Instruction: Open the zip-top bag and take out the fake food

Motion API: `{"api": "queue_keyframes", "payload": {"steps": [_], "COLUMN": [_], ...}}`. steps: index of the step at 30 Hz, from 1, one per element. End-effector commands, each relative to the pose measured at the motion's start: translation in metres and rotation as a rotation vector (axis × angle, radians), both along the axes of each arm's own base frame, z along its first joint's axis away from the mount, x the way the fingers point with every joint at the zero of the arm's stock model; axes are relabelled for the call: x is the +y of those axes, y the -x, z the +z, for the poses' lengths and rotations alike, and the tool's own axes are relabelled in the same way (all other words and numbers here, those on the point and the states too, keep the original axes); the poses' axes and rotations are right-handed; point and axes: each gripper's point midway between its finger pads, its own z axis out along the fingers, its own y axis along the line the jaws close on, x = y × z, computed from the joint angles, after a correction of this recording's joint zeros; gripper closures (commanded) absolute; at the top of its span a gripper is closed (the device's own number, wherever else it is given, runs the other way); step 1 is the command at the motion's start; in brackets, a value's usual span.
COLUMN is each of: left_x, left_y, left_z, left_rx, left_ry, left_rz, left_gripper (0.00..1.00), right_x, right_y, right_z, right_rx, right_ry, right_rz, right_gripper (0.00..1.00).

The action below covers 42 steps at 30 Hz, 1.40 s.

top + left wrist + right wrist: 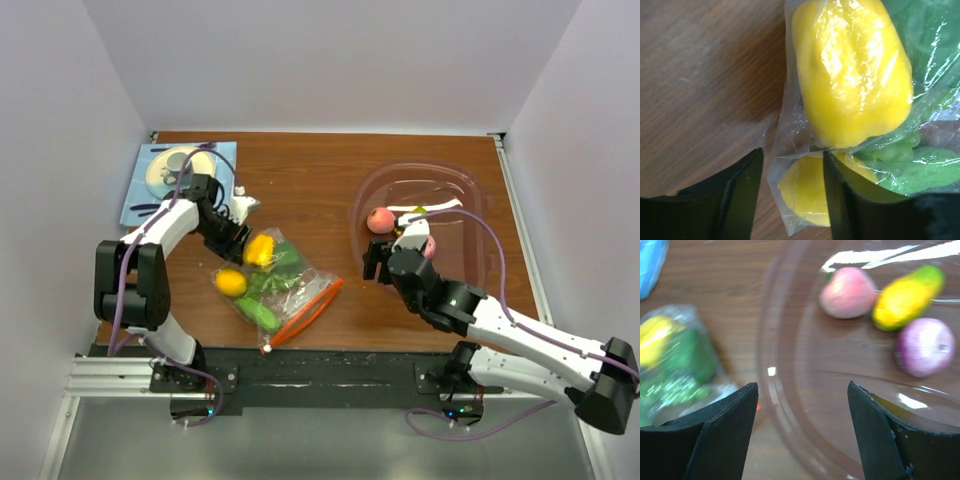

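Clear plastic zip-top bag [272,285]: on bench [300,180], centre-left, orange-red zip strip [312,308] toward the near edge; whether its mouth is parted cannot be told.
Out of it, in tub [482,205] at right: pink piece [847,292], yellow-green piece [907,297], purple piece [925,346].
Remaining fake food [850,70] in bag: two yellow pieces, several green.
Left hand [792,170]: spread across the bag's edge, contact unclear.
Right hand [802,390]: spread, empty, above tub rim.
Progress, as judged: about half; bagged pieces yet to come out.
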Motion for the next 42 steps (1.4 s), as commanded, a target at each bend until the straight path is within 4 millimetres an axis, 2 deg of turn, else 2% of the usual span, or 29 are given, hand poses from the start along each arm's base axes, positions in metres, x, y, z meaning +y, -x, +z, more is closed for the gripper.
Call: {"api": "queue_keyframes", "payload": {"steps": [1, 2, 4, 5, 6, 8, 9, 11, 12, 14, 15, 17, 18, 20, 27, 32, 38, 42], "left_x": [-0.004, -0.006, -0.008, -0.010, -0.010, -0.011, -0.011, -0.013, -0.014, -0.015, -0.015, -0.016, -0.015, -0.012, -0.005, 0.000, 0.005, 0.004], "left_y": [0.006, 0.008, 0.012, 0.015, 0.015, 0.014, 0.013, 0.009, 0.008, 0.007, 0.007, 0.010, 0.010, 0.013, 0.015, 0.014, 0.017, 0.014], "left_z": [-0.013, -0.014, -0.019, -0.019, -0.019, -0.012, -0.009, 0.004, 0.009, 0.015, 0.016, 0.015, 0.013, 0.007, -0.006, -0.013, -0.024, -0.022], "left_rx": [0.019, 0.028, 0.059, 0.075, 0.078, 0.070, 0.066, 0.049, 0.042, 0.042, 0.041, 0.047, 0.044, 0.051, 0.050, 0.047, 0.056, 0.053], "left_ry": [0.031, 0.041, 0.056, 0.064, 0.066, 0.070, 0.074, 0.083, 0.086, 0.090, 0.093, 0.093, 0.089, 0.073, 0.031, 0.004, -0.028, -0.019], "left_rz": [-0.038, -0.042, -0.045, -0.046, -0.048, -0.049, -0.050, -0.044, -0.039, -0.027, -0.024, -0.022, -0.019, -0.014, -0.002, 0.003, 0.006, 0.016], "left_gripper": [0.51, 0.64, 0.83, 0.97, 1.00, 1.00, 1.00, 1.00, 1.00, 1.00, 1.00, 1.00, 1.00, 1.00, 1.00, 1.00, 1.00, 1.00], "right_x": [0.047, 0.053, 0.076, 0.083, 0.090, 0.109, 0.114, 0.132, 0.138, 0.155, 0.160, 0.173, 0.178, 0.188, 0.201, 0.200, 0.190, 0.200], "right_y": [0.030, 0.037, 0.054, 0.061, 0.065, 0.077, 0.080, 0.088, 0.089, 0.093, 0.092, 0.092, 0.091, 0.088, 0.084, 0.089, 0.098, 0.103], "right_z": [0.011, 0.004, 0.000, -0.012, -0.016, -0.029, -0.033, -0.033, -0.044, -0.043, -0.057, -0.055, -0.066, -0.064, -0.086, -0.097, -0.105, -0.112], "right_rx": [-0.037, -0.024, -0.001, 0.026, 0.040, 0.064, 0.068, 0.064, 0.083, 0.072, 0.089, 0.077, 0.086, 0.072, 0.087, 0.121, 0.138, 0.154], "right_ry": [-0.071, -0.069, -0.098, -0.083, -0.089, -0.087, -0.079, -0.083, -0.054, -0.049, -0.009, -0.006, 0.019, 0.012, 0.079, 0.088, 0.074, 0.075], "right_rz": [0.279, 0.321, 0.439, 0.476, 0.501, 0.561, 0.574, 0.613, 0.620, 0.641, 0.643, 0.651, 0.653, 0.659, 0.671, 0.686, 0.687, 0.729], "right_gripper": [0.27, 0.28, 0.32, 0.34, 0.37, 0.42, 0.50, 0.58, 0.64, 0.67, 0.68, 0.68, 0.69, 0.69, 0.71, 0.81, 0.80, 0.71]}}
